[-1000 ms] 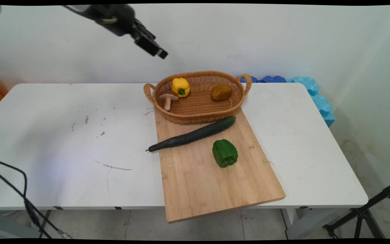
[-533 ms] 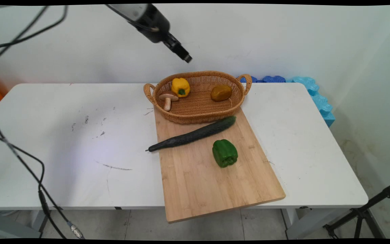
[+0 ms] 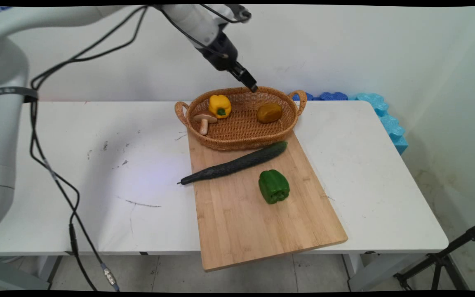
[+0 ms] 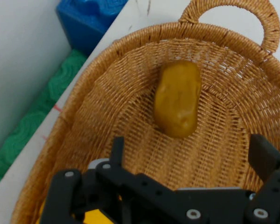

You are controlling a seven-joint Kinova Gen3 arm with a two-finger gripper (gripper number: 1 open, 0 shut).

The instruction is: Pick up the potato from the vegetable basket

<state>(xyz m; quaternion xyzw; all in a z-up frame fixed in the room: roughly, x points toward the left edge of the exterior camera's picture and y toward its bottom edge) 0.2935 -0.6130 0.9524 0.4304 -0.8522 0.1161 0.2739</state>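
Since the earlier frames the gripper [image 3: 253,87] has swung from the upper left of the main view toward the centre and come down, so that its tip now sits at the far rim of the wicker basket [image 3: 237,142]; everything on the table lies where it lay. From the hand camera the two fingers [image 4: 117,150] stand well apart, spread wide with nothing between them, and between and beyond them lies the brown potato [image 4: 177,98] on the woven floor of the basket [image 4: 107,93], near the looped handle at the top right of that view. In the main view the potato [image 3: 269,113] rests in the right half of the basket, well apart from the yellow bell pepper [image 3: 220,106] and the mushroom [image 3: 204,120], which sit just beside each other at the basket's left end. A sliver of yellow shows at the bottom of the hand view, below the linkage. The basket stands on the far end of a wooden cutting board [image 3: 245,222], whose near edge overhangs the white table [image 3: 76,136]. A long dark cucumber [image 3: 234,163] lies slantwise just in front of the basket, its thin end off the board's left edge. A green bell pepper [image 3: 274,186] stands near it on the board. Blue foam pieces [image 3: 379,111] lie behind the table's right far corner.
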